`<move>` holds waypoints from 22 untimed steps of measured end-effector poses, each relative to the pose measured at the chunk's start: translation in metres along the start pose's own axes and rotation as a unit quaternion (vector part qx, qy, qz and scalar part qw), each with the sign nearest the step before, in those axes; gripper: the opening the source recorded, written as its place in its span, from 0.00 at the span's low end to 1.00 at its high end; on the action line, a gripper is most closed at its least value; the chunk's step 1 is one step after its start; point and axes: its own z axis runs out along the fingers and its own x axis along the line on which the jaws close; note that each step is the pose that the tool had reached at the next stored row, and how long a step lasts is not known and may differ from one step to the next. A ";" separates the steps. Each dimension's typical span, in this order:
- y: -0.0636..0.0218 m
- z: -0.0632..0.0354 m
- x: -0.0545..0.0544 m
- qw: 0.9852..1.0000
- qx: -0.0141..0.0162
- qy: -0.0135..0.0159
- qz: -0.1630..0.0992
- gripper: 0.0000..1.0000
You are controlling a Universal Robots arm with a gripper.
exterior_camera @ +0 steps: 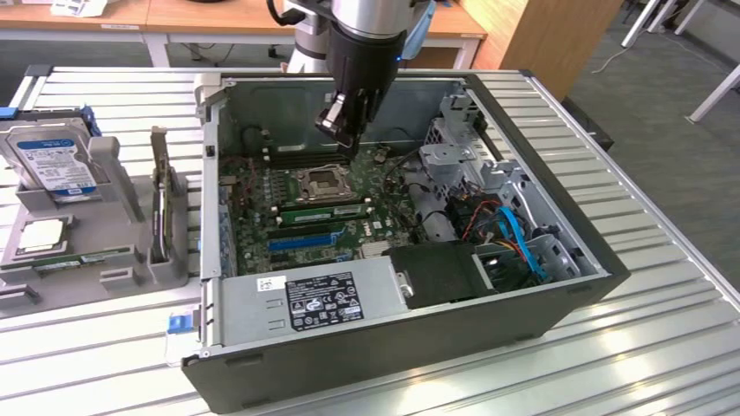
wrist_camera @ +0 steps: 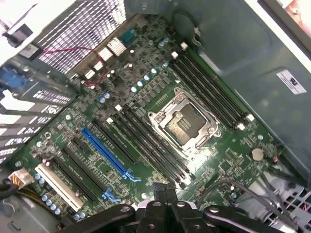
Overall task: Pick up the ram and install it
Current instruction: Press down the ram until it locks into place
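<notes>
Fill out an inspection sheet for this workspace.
Surface: slatted metal table carrying an open computer case.
Job's things: ram, a long green stick standing in a slot beside the CPU socket; it looks seated and nothing grips it.
Clutter: gray holder on the exterior view's left, with a hard drive and an upright card.
Grippers: pincer shut, hovering over the motherboard above the far memory slots; nothing green seen in it.
Cables: blue and orange cables in the case's drive corner.
Surroundings: wooden desks behind the table.
</notes>
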 end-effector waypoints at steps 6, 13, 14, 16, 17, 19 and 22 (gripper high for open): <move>0.0000 0.0000 0.000 0.999 0.002 -0.002 0.035 0.10; 0.0000 0.0000 0.000 0.996 0.005 -0.004 0.084 0.10; 0.0000 0.0000 0.000 0.996 0.005 -0.004 0.092 0.10; 0.0000 0.0000 0.000 0.994 0.006 -0.005 0.106 0.10; 0.0000 0.0000 0.000 0.994 0.006 -0.005 0.113 0.10; 0.0000 -0.0001 0.000 0.992 0.007 -0.006 0.126 0.10; 0.0000 0.0000 0.000 0.989 0.008 -0.006 0.147 0.10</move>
